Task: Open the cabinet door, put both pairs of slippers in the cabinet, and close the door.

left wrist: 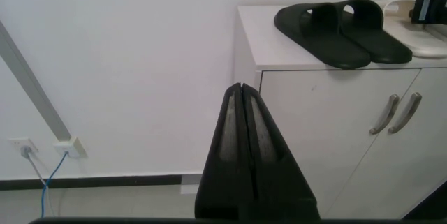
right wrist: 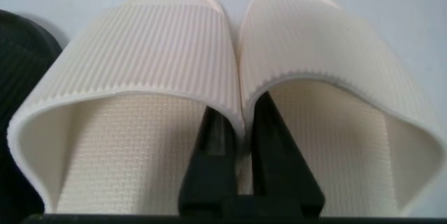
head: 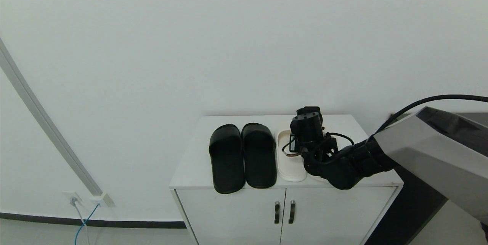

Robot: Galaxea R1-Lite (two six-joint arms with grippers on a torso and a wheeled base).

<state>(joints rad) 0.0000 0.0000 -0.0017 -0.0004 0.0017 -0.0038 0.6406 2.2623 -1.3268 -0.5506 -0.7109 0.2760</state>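
Observation:
A pair of black slippers (head: 243, 157) (left wrist: 342, 28) lies on top of the white cabinet (head: 228, 214) (left wrist: 321, 133), whose two doors are closed with the handles (head: 284, 211) side by side. To their right lies a pair of white slippers (head: 289, 163) (right wrist: 154, 63). My right gripper (right wrist: 241, 123) sits over them, one finger inside each slipper, shut on the two touching inner strap edges. My left gripper (left wrist: 242, 88) hangs shut and empty, well left of the cabinet and above its top.
The cabinet stands against a white wall. A wall socket with cables (head: 74, 200) (left wrist: 24, 147) and a slanted cable duct (head: 45, 123) are at the lower left. Bare floor lies left of the cabinet.

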